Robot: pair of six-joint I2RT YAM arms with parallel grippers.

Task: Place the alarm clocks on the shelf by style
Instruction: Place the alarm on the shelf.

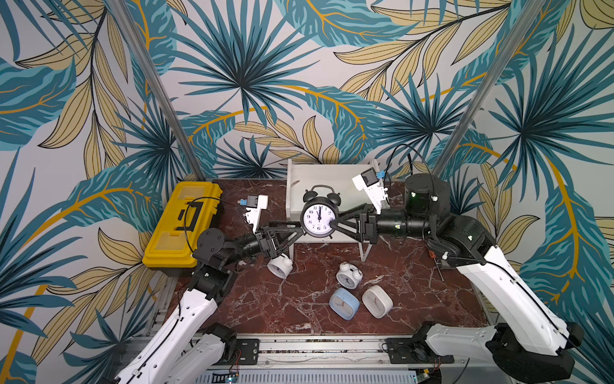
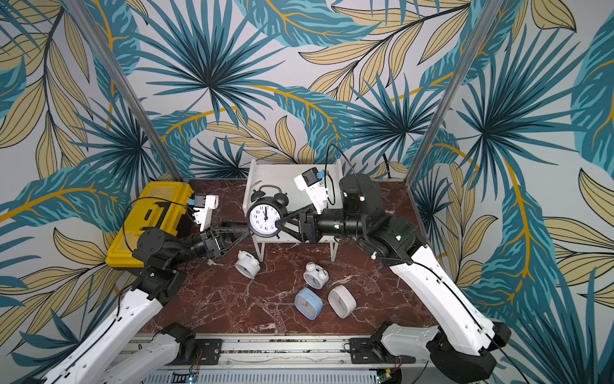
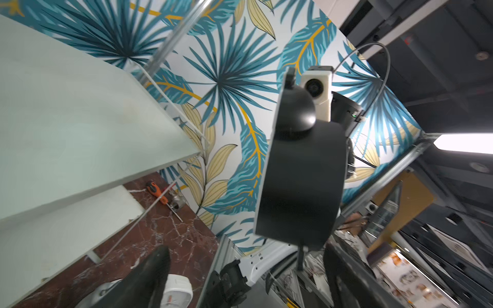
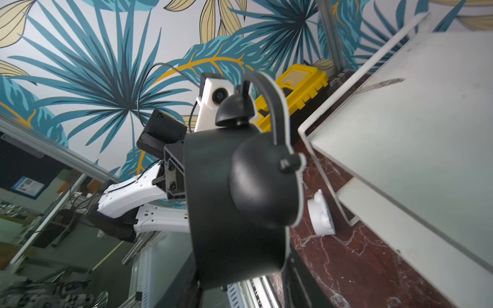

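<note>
Right claw pinching the black clock, left claw wide open on nothing, so I'd pull left clear before setting it upright on the shelf.

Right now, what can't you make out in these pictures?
Black twin-bell clock: dial unseen in both wrist views, seen edge-on.
White twin-bell clock by the shelf: partly covered by the left gripper in both top views; dial unreadable.
Lower tier of the shelf: rear part hidden in both top views beneath the top board.
Right gripper: rear finger hidden behind the black twin-bell clock.
</note>
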